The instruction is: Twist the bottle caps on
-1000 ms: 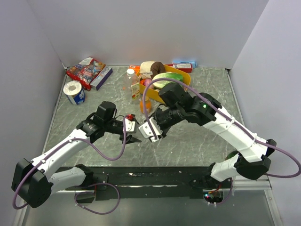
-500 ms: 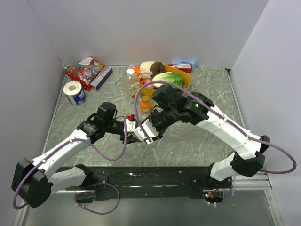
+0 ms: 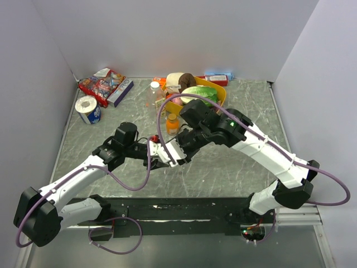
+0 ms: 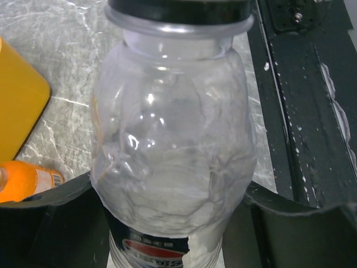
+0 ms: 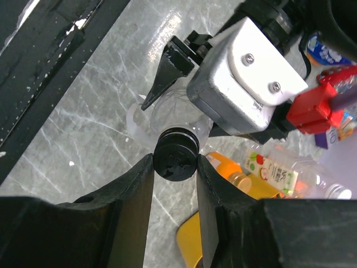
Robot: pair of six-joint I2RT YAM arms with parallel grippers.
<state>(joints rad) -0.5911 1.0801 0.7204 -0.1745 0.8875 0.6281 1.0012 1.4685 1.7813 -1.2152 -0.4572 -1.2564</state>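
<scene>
Right claw (image 5: 174, 161) advanced, pinching black cap (image 5: 176, 153) | left claw (image 4: 173, 226) grips clear bottle (image 4: 173, 139) | orange bottle (image 4: 25, 181) apparently near

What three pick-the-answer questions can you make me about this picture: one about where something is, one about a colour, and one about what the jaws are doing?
1. Where is the black cap?
A. between the right jaws, on the neck of the clear bottle
B. inside a cup
C. on the floor

2. What colour is the tray at the back?
A. blue
B. yellow
C. pink

3. What are the left jaws doing?
A. open and empty
B. shut on the clear bottle
C. shut on a spoon

Answers: 1 A, the right wrist view shows it pinched there; 2 B, the top view shows its yellow rim; 3 B, the left wrist view shows the bottle squeezed between them.
</scene>
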